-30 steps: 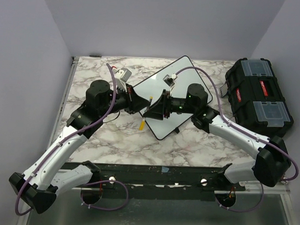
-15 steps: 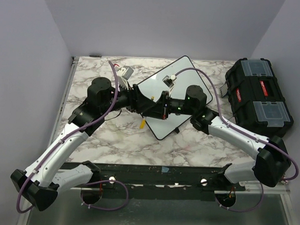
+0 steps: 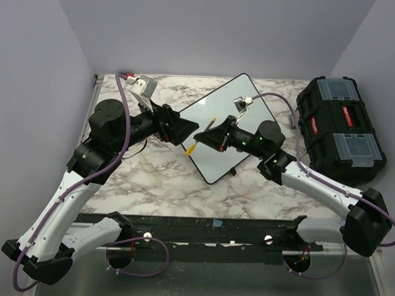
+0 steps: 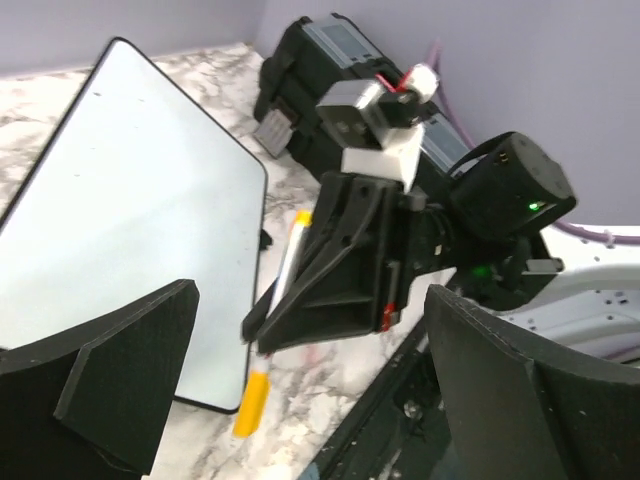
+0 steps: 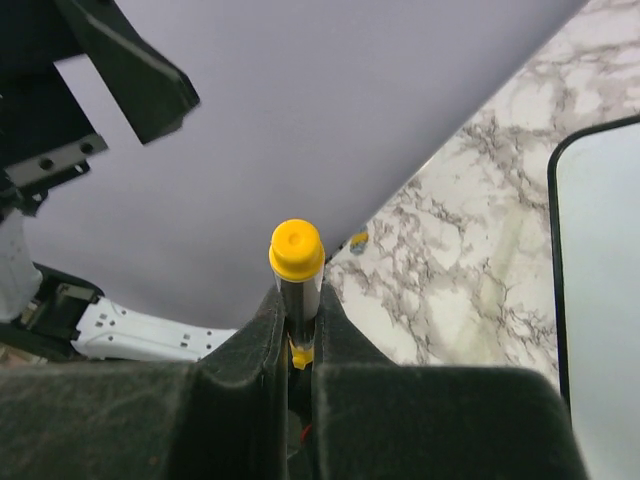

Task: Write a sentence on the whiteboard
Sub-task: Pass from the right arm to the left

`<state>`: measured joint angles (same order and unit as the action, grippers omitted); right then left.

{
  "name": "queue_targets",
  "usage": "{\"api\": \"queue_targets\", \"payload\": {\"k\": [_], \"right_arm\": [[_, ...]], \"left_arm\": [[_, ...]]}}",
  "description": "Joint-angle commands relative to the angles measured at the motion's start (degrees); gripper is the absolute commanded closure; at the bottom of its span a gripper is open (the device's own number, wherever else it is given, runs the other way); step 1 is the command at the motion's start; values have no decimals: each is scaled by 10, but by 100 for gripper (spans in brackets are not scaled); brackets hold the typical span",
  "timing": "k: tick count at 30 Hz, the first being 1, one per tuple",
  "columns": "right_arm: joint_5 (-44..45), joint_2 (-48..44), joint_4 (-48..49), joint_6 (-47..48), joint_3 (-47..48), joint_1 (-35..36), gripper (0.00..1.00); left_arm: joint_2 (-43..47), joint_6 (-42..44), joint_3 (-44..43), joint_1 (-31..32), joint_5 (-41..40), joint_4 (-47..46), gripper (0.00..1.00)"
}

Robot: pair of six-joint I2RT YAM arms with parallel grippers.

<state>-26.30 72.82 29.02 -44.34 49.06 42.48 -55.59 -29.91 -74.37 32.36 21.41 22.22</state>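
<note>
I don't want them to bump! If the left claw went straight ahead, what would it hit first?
Probably the right claw, gripping a yellow-capped marker, straight ahead of the open left claw. Their gap is hard to judge.

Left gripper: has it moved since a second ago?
Yes. The left gripper has backed off leftward, away from the whiteboard centre toward its left corner, and its jaws now stand open.

Marble-patterned white-grey table (image 3: pixel 151 179). On it: black-rimmed whiteboard (image 3: pixel 213 163), lying diagonally near centre; black toolbox (image 3: pixel 338 127) with clear lids, at right edge, apart.
</note>
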Motion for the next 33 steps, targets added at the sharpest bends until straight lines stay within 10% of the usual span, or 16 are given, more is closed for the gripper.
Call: {"api": "queue_targets", "payload": {"k": [1, 13, 33], "right_arm": [[67, -22, 79, -34, -15, 3, 99], [118, 9, 393, -117, -81, 3, 99], [126, 52, 484, -160, -37, 3, 99]], "left_arm": [[56, 53, 43, -6, -55, 2, 2], [106, -97, 135, -77, 111, -161, 4], [72, -225, 235, -97, 191, -407, 34]]}}
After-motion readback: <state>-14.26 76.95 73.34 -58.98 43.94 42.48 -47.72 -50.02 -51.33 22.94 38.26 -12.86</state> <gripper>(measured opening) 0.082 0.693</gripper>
